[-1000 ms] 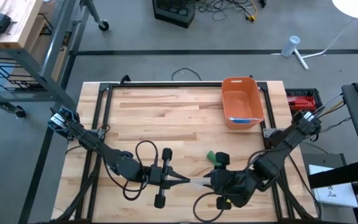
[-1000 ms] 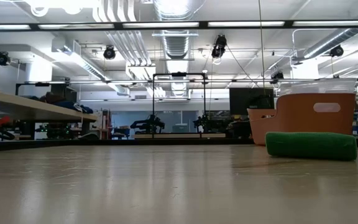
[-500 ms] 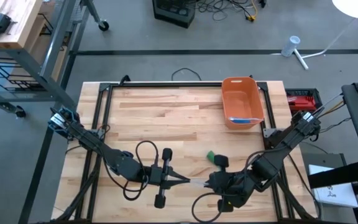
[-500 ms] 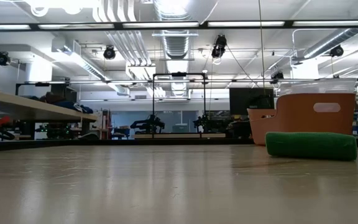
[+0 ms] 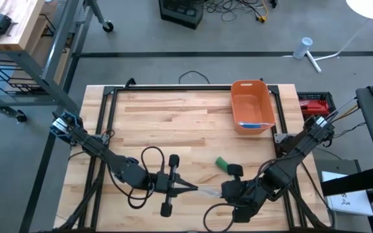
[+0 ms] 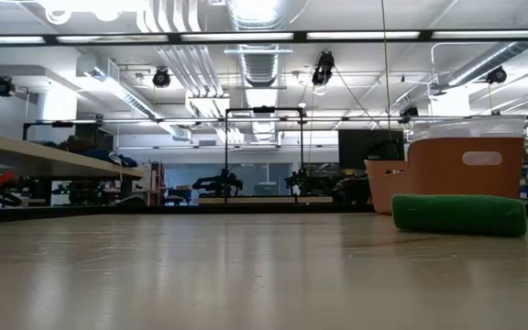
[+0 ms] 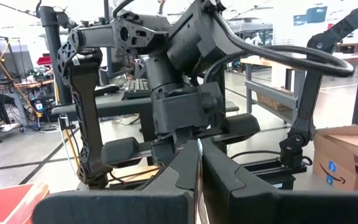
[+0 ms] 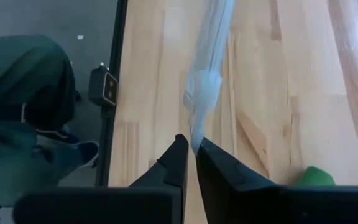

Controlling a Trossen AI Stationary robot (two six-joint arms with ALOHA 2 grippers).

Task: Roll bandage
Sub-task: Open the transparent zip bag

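Both grippers, left (image 5: 196,189) and right (image 5: 220,191), jaws pinching white bandage (image 8: 205,81) ends.

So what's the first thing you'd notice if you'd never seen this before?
Probably the two dark arms meeting nose to nose at the near edge of the wooden table: the left gripper and the right gripper each pinch an end of a thin, pale bandage strip stretched between them. Next, the orange bin at the far right, and a small green roll lying beside the right arm.
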